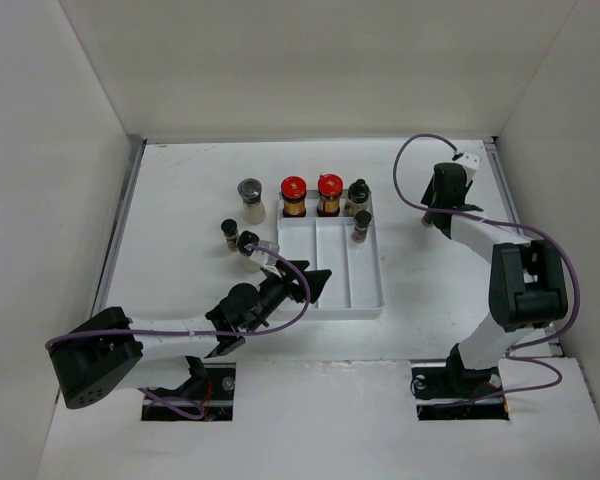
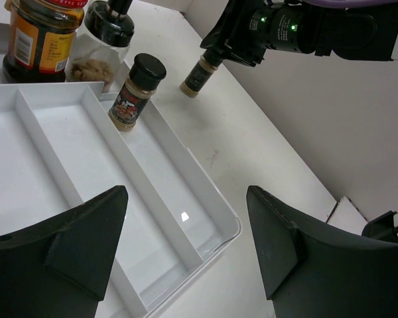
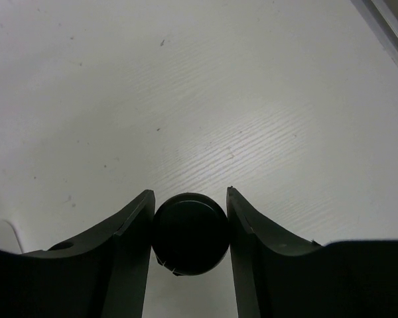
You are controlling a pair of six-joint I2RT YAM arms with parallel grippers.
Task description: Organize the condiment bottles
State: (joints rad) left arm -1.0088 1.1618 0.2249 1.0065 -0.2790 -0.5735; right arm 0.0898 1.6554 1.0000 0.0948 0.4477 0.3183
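The table (image 1: 180,180) has a white tray (image 1: 330,270) in the middle. The left gripper (image 2: 186,199) hangs over the near end of the tray. Its fingers are wide apart and hold nothing. The right gripper (image 3: 189,192) is out to the right of the tray, closed on the black cap of a bottle (image 3: 189,233).

Two red jars (image 1: 294,195) stand at the tray's far end, and a grey jar (image 1: 250,198) stands to their left. A spice bottle (image 2: 136,93) stands in the far corner of the tray's right slot. Two little bottles (image 1: 229,232) stand on the table beside the left arm.

The fingers pinch only the cap, so the bottle could swing, slip out and fall over. If it goes into the right slot, it could bump the spice bottle and knock it down. The left gripper is over the tray, so the two arms could hit each other. The left arm could also push over the little bottles if it swings that way.
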